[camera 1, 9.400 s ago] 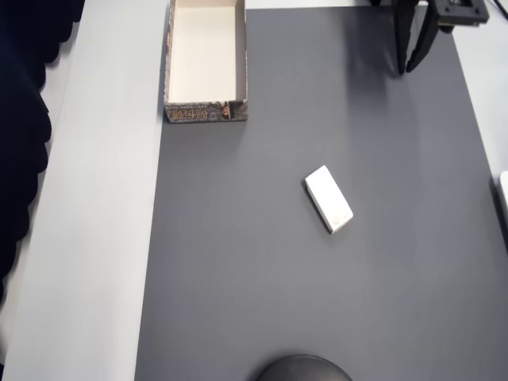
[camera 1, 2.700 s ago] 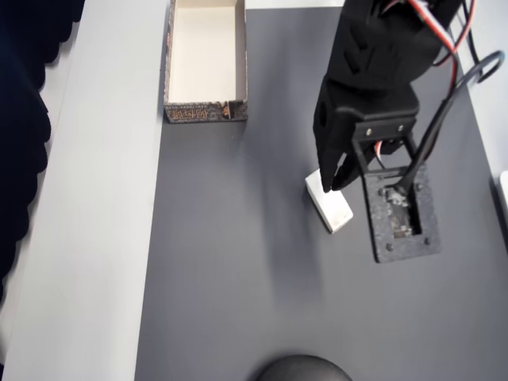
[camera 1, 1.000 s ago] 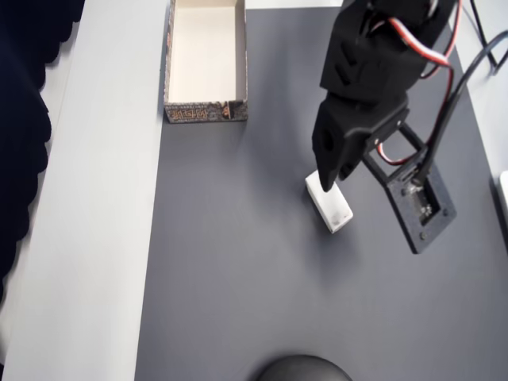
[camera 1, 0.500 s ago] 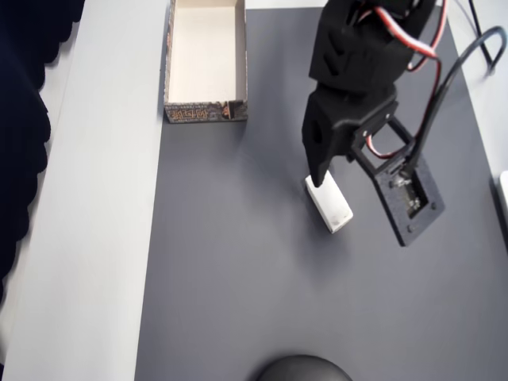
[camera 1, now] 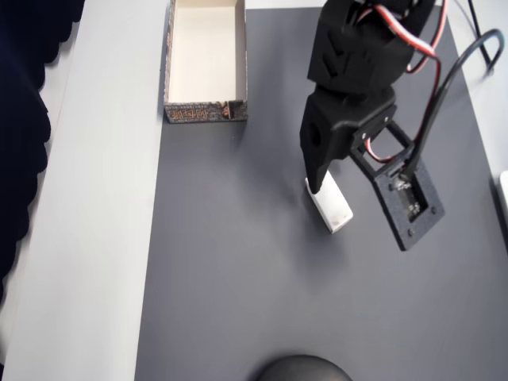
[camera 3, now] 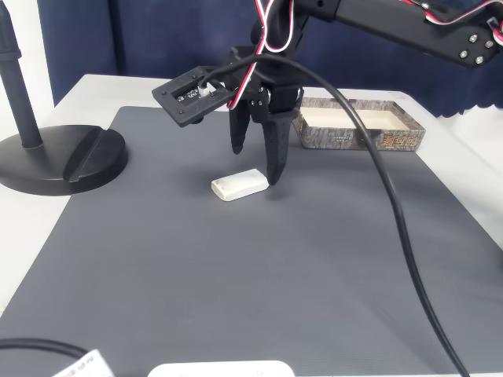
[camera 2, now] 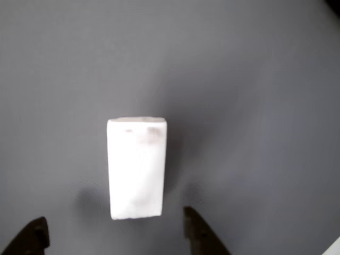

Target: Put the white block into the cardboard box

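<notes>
White block (camera 1: 332,205) lies flat on the dark grey mat (camera 1: 238,278), roughly mid-mat, long axis diagonal in the overhead view. Nothing is lifted yet. Cardboard box (camera 1: 205,63) sits at the mat's far-left corner in the overhead view, well apart from the block, and its cream inside is bare, so the placing part of the task is all ahead of you.

Your gripper (camera 3: 258,165) hangs over one end of the block with its claw spread apart and nothing in it. In the fixed view the two dark fingers (camera 3: 277,149) point down; one tip comes down just beside the block's end, the other stands behind it and higher in that view. In the wrist view the block (camera 2: 136,167) runs lengthwise up from between the two fingertips (camera 2: 199,234), with only its near end at their level. Whether a tip touches the block I cannot tell.

My read: you are at the approach and line-up stage, before the grasp. Left to do: settle the fingers on either side of the block, close, lift, carry across to the box, release inside. A black stand base (camera 3: 59,157) sits at the mat's left edge in the fixed view, clear of your path.
</notes>
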